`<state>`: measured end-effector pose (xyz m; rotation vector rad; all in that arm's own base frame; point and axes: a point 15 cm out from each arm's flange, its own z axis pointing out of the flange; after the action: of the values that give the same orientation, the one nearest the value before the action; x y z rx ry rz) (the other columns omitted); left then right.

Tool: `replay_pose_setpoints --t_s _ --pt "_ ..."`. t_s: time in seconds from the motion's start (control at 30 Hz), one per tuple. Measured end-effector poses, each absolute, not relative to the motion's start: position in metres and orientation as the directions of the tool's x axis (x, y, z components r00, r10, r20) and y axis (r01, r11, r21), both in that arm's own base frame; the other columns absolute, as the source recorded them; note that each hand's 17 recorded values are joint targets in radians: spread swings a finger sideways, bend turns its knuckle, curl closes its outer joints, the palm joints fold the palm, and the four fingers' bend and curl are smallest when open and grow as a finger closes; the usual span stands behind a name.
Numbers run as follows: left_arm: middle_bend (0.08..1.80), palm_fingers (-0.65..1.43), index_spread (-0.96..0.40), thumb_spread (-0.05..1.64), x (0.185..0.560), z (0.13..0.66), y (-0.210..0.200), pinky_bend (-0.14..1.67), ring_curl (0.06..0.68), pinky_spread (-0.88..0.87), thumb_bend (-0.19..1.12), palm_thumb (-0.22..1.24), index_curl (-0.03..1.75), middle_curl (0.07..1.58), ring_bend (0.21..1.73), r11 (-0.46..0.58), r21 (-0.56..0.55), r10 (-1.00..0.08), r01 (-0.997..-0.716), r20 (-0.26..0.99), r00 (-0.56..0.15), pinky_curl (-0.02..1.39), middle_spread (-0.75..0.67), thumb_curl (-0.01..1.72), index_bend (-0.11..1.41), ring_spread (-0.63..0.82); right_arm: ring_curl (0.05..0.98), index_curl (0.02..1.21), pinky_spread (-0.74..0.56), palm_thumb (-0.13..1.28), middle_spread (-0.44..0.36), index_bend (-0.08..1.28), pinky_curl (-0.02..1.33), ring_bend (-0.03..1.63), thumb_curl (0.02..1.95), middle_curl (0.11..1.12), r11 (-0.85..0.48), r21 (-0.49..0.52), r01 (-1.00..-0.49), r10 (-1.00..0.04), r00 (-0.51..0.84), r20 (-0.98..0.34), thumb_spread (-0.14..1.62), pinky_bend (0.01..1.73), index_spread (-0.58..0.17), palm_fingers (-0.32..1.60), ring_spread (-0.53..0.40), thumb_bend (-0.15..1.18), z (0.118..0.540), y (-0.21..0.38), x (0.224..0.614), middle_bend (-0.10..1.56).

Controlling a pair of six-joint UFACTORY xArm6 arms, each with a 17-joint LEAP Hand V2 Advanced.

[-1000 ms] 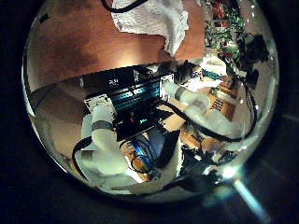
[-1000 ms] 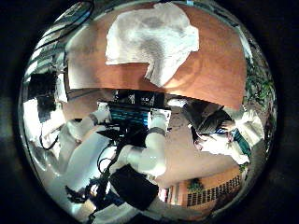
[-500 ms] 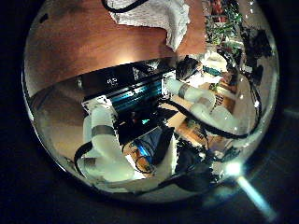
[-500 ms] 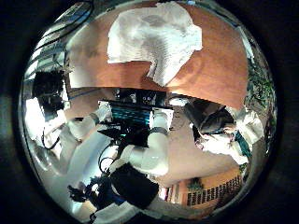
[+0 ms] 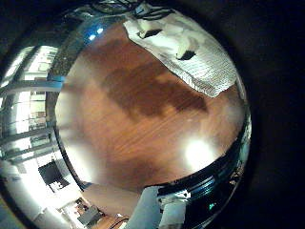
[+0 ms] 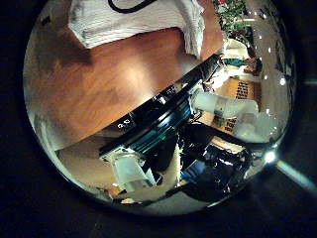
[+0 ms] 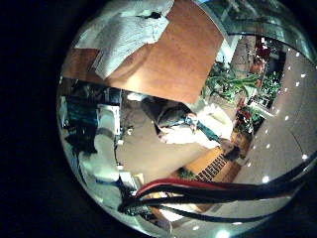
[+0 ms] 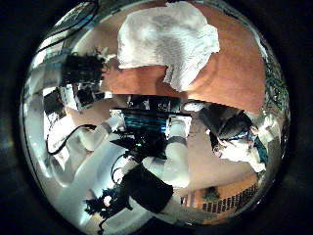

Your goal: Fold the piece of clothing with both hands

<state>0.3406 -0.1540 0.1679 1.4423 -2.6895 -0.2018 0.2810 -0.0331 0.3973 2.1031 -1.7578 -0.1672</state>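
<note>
A textured cloth (image 8: 168, 41) lies bunched and partly folded on the wooden table (image 8: 240, 73). It also shows in the left thumb side palm view (image 6: 129, 18), the left little finger side palm view (image 5: 186, 52) and the right little finger side palm view (image 7: 124, 38). In the right thumb side palm view a dark hand (image 8: 83, 70) on a light arm is at the table's edge beside the cloth; its fingers do not show clearly. In the left thumb side palm view the other arm (image 6: 233, 107) is past the table's edge. Each palm's own fingers show in part at the cloth in its little finger side view.
The table's bare wood (image 5: 143, 124) stretches wide beside the cloth. A dark equipment box (image 8: 147, 122) sits below the table's edge between the arms, and also shows in the left thumb side palm view (image 6: 158, 119). Room clutter (image 7: 243, 89) lies beyond the table.
The left palm's camera has moved closer over the table, so the cloth and wood fill more of its view. In the right thumb side view the dark hand has moved toward the cloth.
</note>
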Motion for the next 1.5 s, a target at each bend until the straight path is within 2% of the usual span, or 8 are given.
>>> replay_pose_setpoints --t_s 0.33,0.53,0.63,0.73,0.9,1.0,1.27,1.5 --pt "0.26 0.20 0.07 0.98 0.377 0.131 -0.175 0.34 0.203 0.47 -0.01 0.28 0.35 0.34 0.63 0.537 0.146 -0.839 -0.831 -0.007 -0.544 0.30 0.31 0.33 0.17 0.45 0.237 0.27 0.32 0.23 0.007 0.16 0.20 0.62 0.20 0.36 -0.119 0.377 -0.918 -0.968 0.192 0.162 1.26 0.64 -0.323 0.18 0.083 -0.01 0.392 -0.034 0.269 0.25" --pt "0.45 0.40 0.05 1.02 0.389 0.125 -0.174 0.32 0.223 0.29 0.05 0.53 0.35 0.42 0.71 0.513 0.177 -0.844 -0.840 -0.072 -0.531 0.29 0.11 0.38 0.16 0.18 0.239 0.28 0.32 0.22 0.000 0.16 0.20 0.62 0.20 0.36 -0.119 0.371 -0.921 -0.968 0.191 0.163 1.26 0.62 -0.326 0.19 0.076 -0.02 0.394 -0.035 0.268 0.25" --pt "0.60 0.73 -0.02 1.08 0.391 0.129 -0.174 0.51 0.270 0.01 0.09 0.64 0.33 0.49 0.87 0.506 0.181 -0.845 -0.843 -0.095 -0.527 0.34 -0.02 0.43 0.12 -0.07 0.238 0.28 0.32 0.21 -0.006 0.16 0.20 0.62 0.20 0.36 -0.118 0.364 -0.924 -0.968 0.189 0.164 1.25 0.62 -0.330 0.19 0.071 -0.02 0.395 -0.035 0.267 0.25" --pt "0.60 0.98 -0.10 1.19 0.395 0.135 -0.178 0.81 0.338 -0.24 0.12 0.67 0.32 0.54 1.06 0.501 0.171 -0.849 -0.848 -0.091 -0.520 0.43 -0.14 0.47 0.14 -0.27 0.243 0.28 0.31 0.20 -0.011 0.15 0.20 0.64 0.20 0.36 -0.118 0.367 -0.923 -0.968 0.189 0.165 1.25 0.63 -0.336 0.22 0.050 -0.02 0.394 -0.036 0.268 0.25" --pt "0.75 1.25 -0.30 1.42 0.396 0.155 -0.189 1.01 0.402 -0.47 0.19 0.69 0.39 0.62 1.10 0.501 0.158 -0.856 -0.851 -0.055 -0.514 0.53 -0.33 0.51 0.27 -0.42 0.264 0.26 0.17 0.18 -0.028 0.13 0.22 0.74 0.20 0.36 -0.116 0.437 -0.892 -0.967 0.201 0.155 1.24 0.72 -0.351 0.29 -0.034 -0.02 0.367 -0.037 0.257 0.24" --pt "0.85 1.29 -0.40 1.49 0.399 0.164 -0.198 1.06 0.428 -0.52 0.20 0.67 0.46 0.65 1.15 0.512 0.142 -0.850 -0.847 -0.055 -0.524 0.56 -0.40 0.54 0.40 -0.44 0.286 0.24 0.08 0.18 -0.045 0.13 0.22 0.82 0.19 0.37 -0.114 0.483 -0.868 -0.967 0.209 0.146 1.24 0.76 -0.354 0.34 -0.097 -0.02 0.347 -0.037 0.250 0.28" --pt "1.04 1.20 -0.54 1.60 0.394 0.196 -0.208 1.17 0.498 -0.55 0.24 0.62 0.60 0.72 1.30 0.512 0.227 -0.843 -0.829 -0.054 -0.535 0.63 -0.47 0.60 0.57 -0.43 0.341 0.26 -0.17 0.21 -0.137 0.17 0.22 0.95 0.21 0.44 -0.147 0.447 -0.882 -0.961 0.235 0.146 1.20 0.87 -0.346 0.50 -0.231 -0.01 0.291 -0.037 0.264 0.42" --pt "1.09 1.15 -0.59 1.60 0.377 0.231 -0.217 1.21 0.522 -0.55 0.27 0.58 0.69 0.74 1.35 0.499 0.343 -0.839 -0.796 -0.038 -0.542 0.66 -0.48 0.66 0.59 -0.42 0.344 0.31 -0.16 0.21 -0.150 0.20 0.19 0.90 0.23 0.46 -0.063 0.435 -0.898 -0.976 0.146 0.161 1.14 0.84 -0.327 0.38 -0.224 -0.02 0.244 -0.051 0.259 0.43"
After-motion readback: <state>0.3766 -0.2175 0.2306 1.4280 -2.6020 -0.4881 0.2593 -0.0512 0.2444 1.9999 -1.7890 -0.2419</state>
